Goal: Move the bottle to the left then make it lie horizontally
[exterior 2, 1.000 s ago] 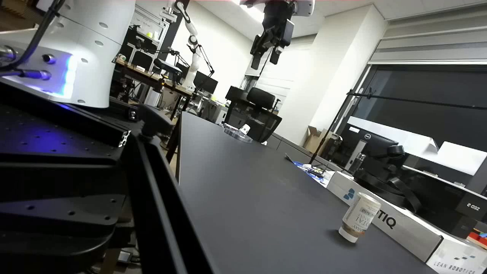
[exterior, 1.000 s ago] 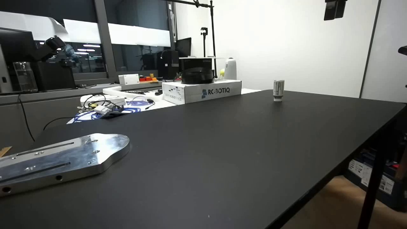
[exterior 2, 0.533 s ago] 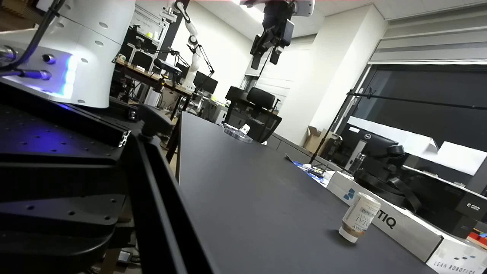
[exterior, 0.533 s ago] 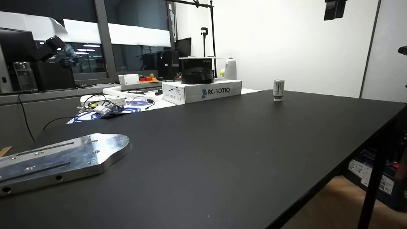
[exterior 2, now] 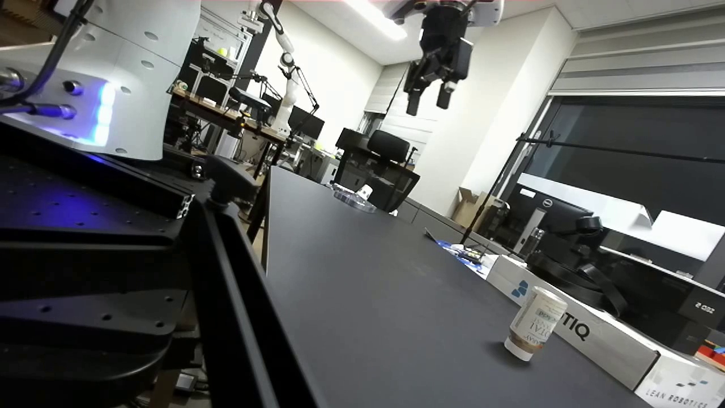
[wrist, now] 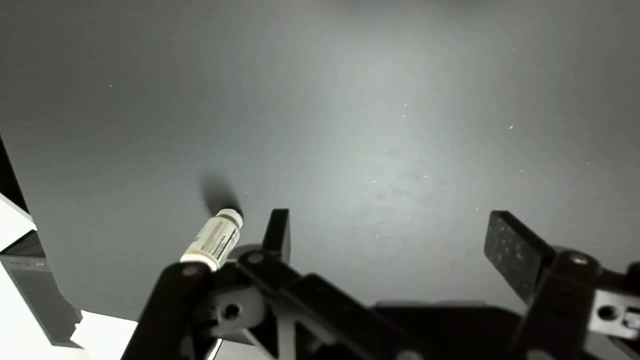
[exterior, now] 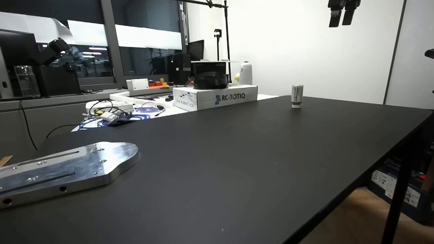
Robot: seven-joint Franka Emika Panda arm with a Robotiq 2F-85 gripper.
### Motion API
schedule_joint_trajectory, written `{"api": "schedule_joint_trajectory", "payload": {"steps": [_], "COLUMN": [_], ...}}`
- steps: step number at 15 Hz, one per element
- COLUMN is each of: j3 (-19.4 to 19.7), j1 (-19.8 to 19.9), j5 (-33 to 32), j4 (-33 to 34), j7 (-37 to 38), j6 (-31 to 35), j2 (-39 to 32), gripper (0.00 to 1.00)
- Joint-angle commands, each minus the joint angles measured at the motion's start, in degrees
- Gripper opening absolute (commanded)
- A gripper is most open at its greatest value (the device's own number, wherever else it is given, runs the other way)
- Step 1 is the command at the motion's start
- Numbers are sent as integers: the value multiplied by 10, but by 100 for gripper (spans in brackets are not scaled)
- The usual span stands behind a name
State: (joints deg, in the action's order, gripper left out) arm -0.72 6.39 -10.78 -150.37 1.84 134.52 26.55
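The bottle (exterior: 297,96) is a small silvery-white cylinder standing upright on its narrower white cap on the black table. In an exterior view, the bottle (exterior 2: 536,323) shows upside-down lettering and a brownish band above the cap. My gripper (exterior 2: 428,107) is high above the table, well apart from the bottle, and also shows at the top of an exterior view (exterior: 340,24). In the wrist view the gripper (wrist: 389,220) is open with nothing between its fingers. The bottle (wrist: 212,240) lies left of the left finger there, its lower end partly covered by the linkage.
A white Robotiq box (exterior: 227,98) with black items on top stands along the table's side, near the bottle. A shiny metal plate (exterior: 101,162) lies at the table's far end from the bottle. Cables (exterior: 112,113) lie beside the table. The table edge (exterior: 339,203) drops off.
My gripper has moved: leftward and down in an exterior view, where both fingers now show, and rightward and slightly down in an exterior view. The bottle has not moved.
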Motion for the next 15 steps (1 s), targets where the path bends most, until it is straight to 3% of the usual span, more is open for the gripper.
{"api": "schedule_joint_trajectory", "payload": {"steps": [1, 7, 15], "j3": [45, 101, 109], "j1": [29, 42, 57], "j5": [-1, 65, 142], "j4": [108, 286, 486], "j7": [-13, -34, -2], "j6": [32, 49, 50], "j2": [-133, -316, -488], "gripper": [100, 100, 100]}}
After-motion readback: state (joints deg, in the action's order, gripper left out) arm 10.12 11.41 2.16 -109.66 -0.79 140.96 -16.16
